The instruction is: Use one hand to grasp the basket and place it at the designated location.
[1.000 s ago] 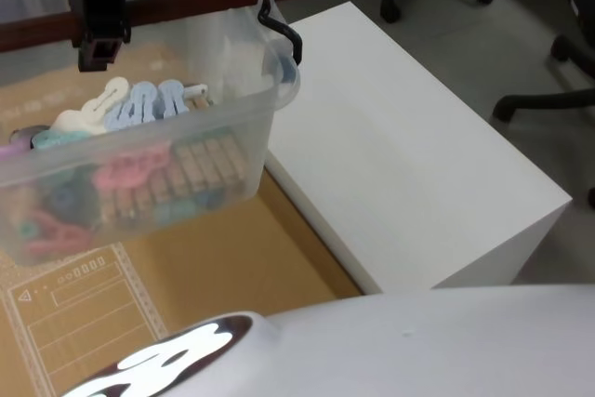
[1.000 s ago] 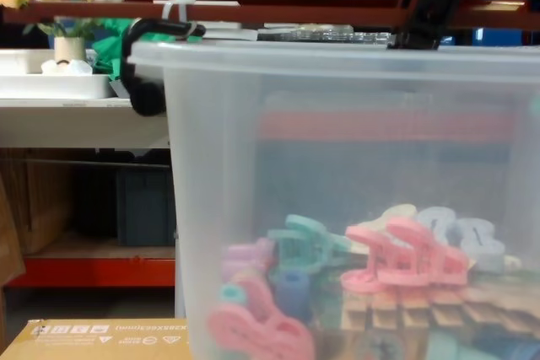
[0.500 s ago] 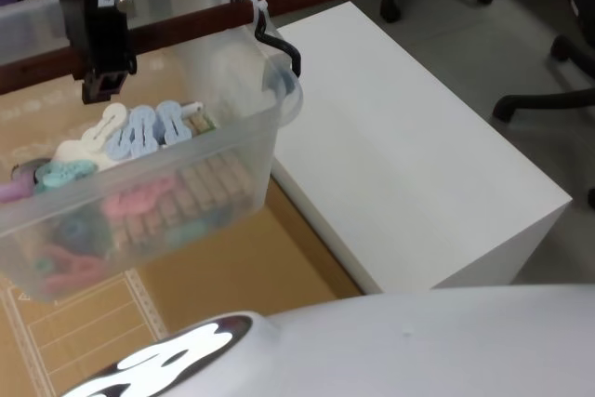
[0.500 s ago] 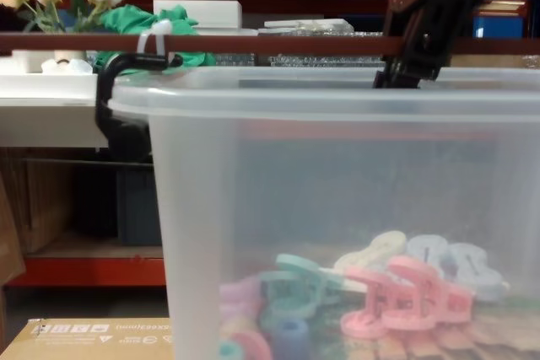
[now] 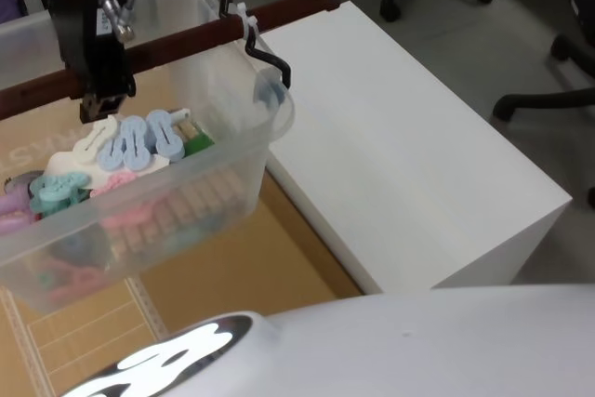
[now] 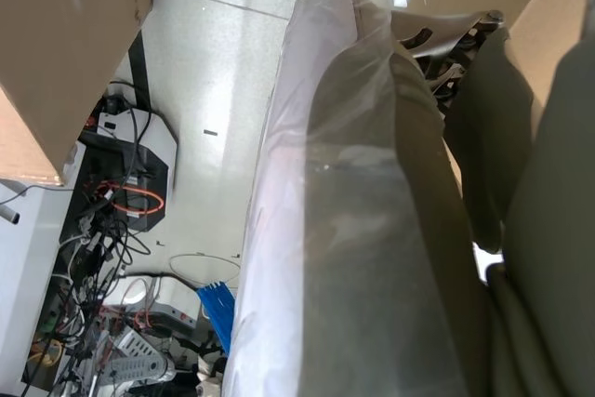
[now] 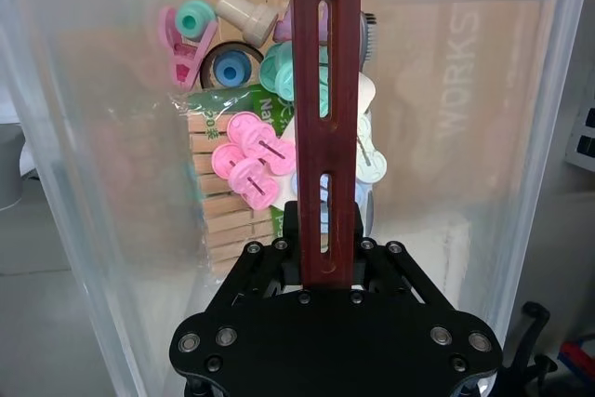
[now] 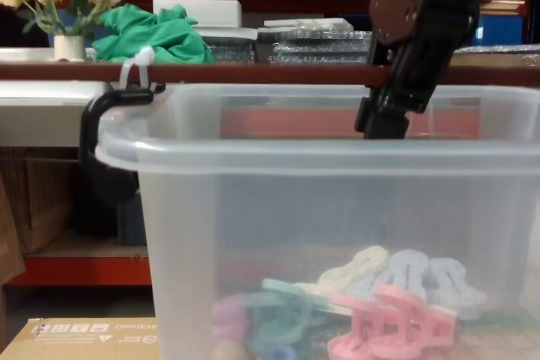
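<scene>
while the right gripper (image 7: pixel 325 258) is clenched on the reddish-brown handle (image 5: pixel 186 34), all of the load hangs from that one narrow bite, with black fingers on either side of the bar. the bar could twist between the jaws if the weight below it shifts. i cannot tell from these views whether the grip sits at the bar's middle; if it is off-centre, the basket (image 5: pixel 232 174) would tip toward the heavier end.

the bar is held to the tub only by a white zip tie (image 5: pixel 244 18) at a black hook (image 5: pixel 274 62). a jolt or a hard stop could make that tie slide or give.

inside, the pastel pegs (image 5: pixel 139 132) lie loose in a heap and would slump to one side in a swing, feeding the tilt.

the basket appears to hang clear above the cardboard box (image 5: pixel 232 276), just beside the white block (image 5: pixel 400 155). a low sideways move could knock its wall or base against the block's edge and wrench the handle in the grip. where it is meant to go is not marked.

the left arm seems parked low at the side.
</scene>
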Controlling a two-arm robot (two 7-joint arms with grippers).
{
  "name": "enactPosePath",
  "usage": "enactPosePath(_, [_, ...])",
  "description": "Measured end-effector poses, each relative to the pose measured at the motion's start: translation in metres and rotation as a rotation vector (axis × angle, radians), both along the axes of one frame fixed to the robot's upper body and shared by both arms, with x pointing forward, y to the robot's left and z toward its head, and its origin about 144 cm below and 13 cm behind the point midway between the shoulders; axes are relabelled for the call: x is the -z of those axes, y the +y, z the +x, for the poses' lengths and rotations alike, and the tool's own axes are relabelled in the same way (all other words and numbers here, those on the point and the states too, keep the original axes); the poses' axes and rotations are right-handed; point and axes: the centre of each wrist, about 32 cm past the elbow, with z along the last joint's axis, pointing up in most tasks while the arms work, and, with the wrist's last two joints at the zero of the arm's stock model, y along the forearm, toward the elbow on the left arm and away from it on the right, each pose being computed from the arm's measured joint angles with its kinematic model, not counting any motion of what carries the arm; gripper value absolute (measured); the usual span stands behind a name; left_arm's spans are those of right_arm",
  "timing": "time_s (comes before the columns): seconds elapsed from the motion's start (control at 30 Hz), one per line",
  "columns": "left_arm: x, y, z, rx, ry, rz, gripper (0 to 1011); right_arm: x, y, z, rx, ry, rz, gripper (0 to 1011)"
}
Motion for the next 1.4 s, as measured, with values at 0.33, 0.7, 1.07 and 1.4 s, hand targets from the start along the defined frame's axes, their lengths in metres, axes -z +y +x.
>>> enactPosePath(0.33, [0.000,0.000,0.000,0.000,0.000,0.000,0,0.006,0.000,-0.002,-0.003,-0.021,0.003,227])
enactPosePath(0.7, [0.000,0.000,0.000,0.000,0.000,0.000,0,0.037,-0.001,-0.006,-0.001,-0.077,-0.009,226])
enactPosePath(1.07, [0.000,0.000,0.000,0.000,0.000,0.000,0,0.054,0.001,-0.008,-0.022,-0.077,-0.018,226])
enactPosePath(1.4, [0.000,0.000,0.000,0.000,0.000,0.000,0,0.064,0.004,-0.005,-0.029,-0.062,-0.026,227])
